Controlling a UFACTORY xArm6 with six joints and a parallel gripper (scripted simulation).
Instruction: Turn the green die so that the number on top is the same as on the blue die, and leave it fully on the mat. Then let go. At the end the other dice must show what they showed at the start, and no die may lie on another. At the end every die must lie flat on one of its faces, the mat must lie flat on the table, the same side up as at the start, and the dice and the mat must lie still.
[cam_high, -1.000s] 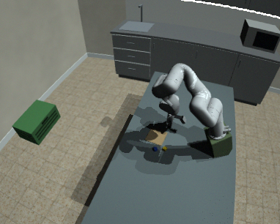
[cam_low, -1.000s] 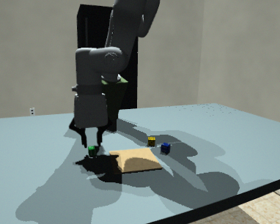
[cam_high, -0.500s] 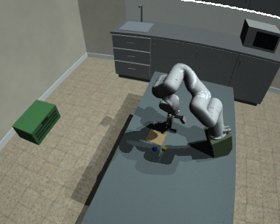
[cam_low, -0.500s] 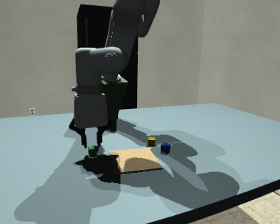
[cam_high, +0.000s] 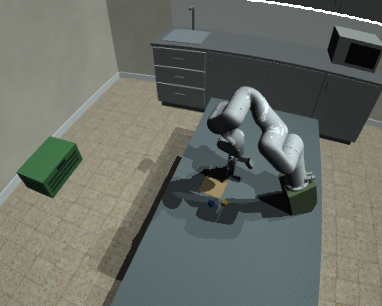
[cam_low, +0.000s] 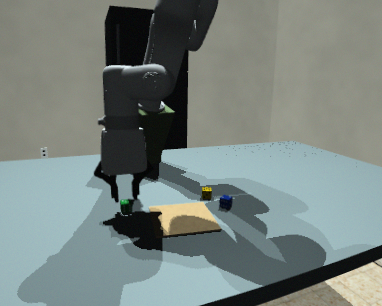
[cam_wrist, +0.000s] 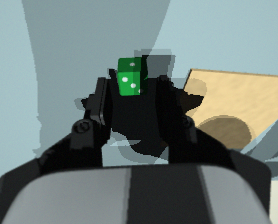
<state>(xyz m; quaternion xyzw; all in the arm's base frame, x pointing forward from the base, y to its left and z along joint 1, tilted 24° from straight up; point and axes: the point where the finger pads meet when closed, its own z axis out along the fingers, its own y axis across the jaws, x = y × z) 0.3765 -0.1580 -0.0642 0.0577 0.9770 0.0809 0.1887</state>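
Currently the gripper (cam_low: 125, 196) hangs half-open over the green die (cam_low: 125, 206), holding nothing. It should descend squarely, fingers flanking opposite faces; the mat (cam_low: 187, 220) lies at three o'clock.

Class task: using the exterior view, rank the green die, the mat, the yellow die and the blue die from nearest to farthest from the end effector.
1. Green die: just below the end effector.
2. Mat: beside the green die, to its right.
3. Yellow die: beyond the mat's far corner.
4. Blue die: farthest right.

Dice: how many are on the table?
3. Green die beside the mat's far-left corner, under the hand; yellow and blue beyond the mat.
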